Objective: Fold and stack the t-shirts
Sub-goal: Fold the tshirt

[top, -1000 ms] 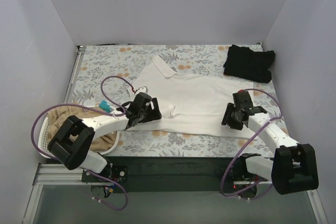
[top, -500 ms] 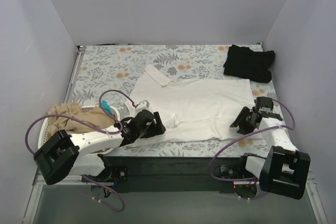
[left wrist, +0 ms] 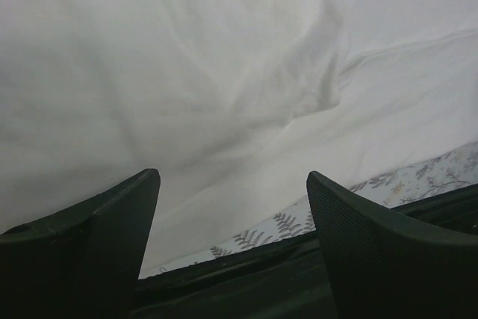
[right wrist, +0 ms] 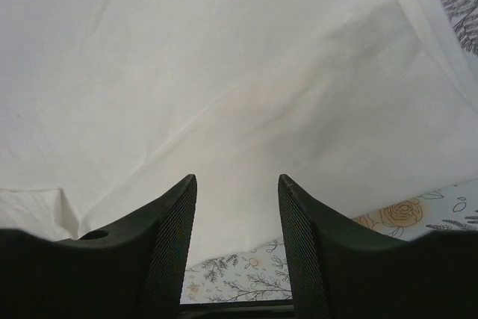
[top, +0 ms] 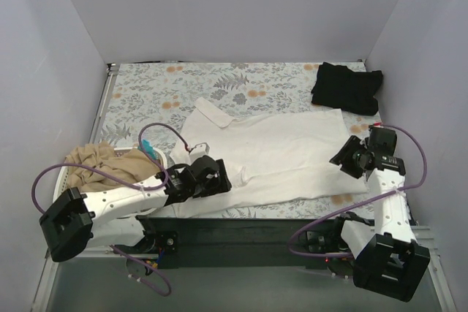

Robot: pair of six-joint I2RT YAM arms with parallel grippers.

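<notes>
Now white t-shirt (top: 278, 155) lies spread on the worktop (top: 146, 85), black t-shirt (top: 347, 87) folded far right, tan t-shirt (top: 91, 160) heaped near left. Both left jaws and right jaws stand apart over the white one's edges, gripping nothing.

- no text, label, brand, number or sign can be read in any of the views.
- the white t-shirt (top: 278, 155) shows only plain cloth, with no print or tag that can be made out.
</notes>
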